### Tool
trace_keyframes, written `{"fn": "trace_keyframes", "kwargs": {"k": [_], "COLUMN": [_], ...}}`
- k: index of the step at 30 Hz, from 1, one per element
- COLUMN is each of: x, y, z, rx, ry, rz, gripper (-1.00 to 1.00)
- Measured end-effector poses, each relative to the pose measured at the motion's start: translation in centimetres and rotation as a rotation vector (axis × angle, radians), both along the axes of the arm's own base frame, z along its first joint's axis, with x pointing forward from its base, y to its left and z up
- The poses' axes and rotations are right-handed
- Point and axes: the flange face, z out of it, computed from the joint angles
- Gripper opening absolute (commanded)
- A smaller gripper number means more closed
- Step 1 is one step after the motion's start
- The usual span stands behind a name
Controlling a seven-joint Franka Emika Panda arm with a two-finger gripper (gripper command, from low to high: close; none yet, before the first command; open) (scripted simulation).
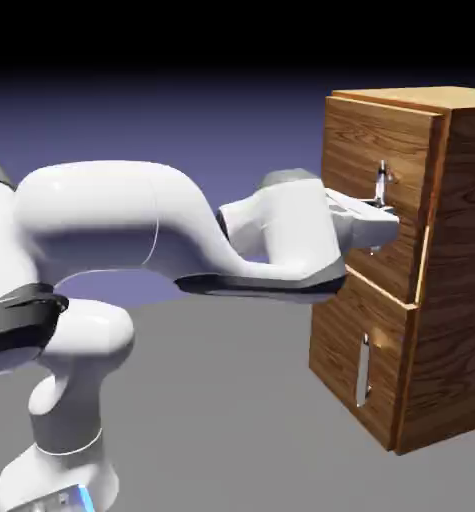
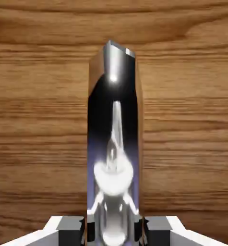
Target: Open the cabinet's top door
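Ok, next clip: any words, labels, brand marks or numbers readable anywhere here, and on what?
None. The cabinet shows only wood grain, the top door likewise.
The handle carries only reflections, no text.
The arm and gripper are plain white, with no markings I can read.

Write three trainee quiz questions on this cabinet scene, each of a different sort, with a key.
1. True or false: the end effector is shut on the top door's handle.
2. Multiple choice: the top door is A) wide open, B) shut or nearly shut, C) missing.
3. Fill in: the lower door's handle is ____ by the arm.

Key: 1 true, the fingers flank the silver bar in the hand view; 2 B, it sits about flush with the cabinet front; 3 untouched, the arm reaches in above it.
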Motion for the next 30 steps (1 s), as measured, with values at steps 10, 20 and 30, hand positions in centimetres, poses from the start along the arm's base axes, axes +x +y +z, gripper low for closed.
{"fn": "trace_keyframes", "kwargs": {"k": [10,20,30], "x": [-4.9,-7.9,-9.7], "y": [4.1,7.7,10.8], "z": [0.0,0.0,0.0], "rx": [0.002,-0.001,0.001], "ry": [0.0,0.0,-0.001], "rz": [-0.224,-0.387,-0.514], "gripper": [-1.0,-1.0,-1.0]}}
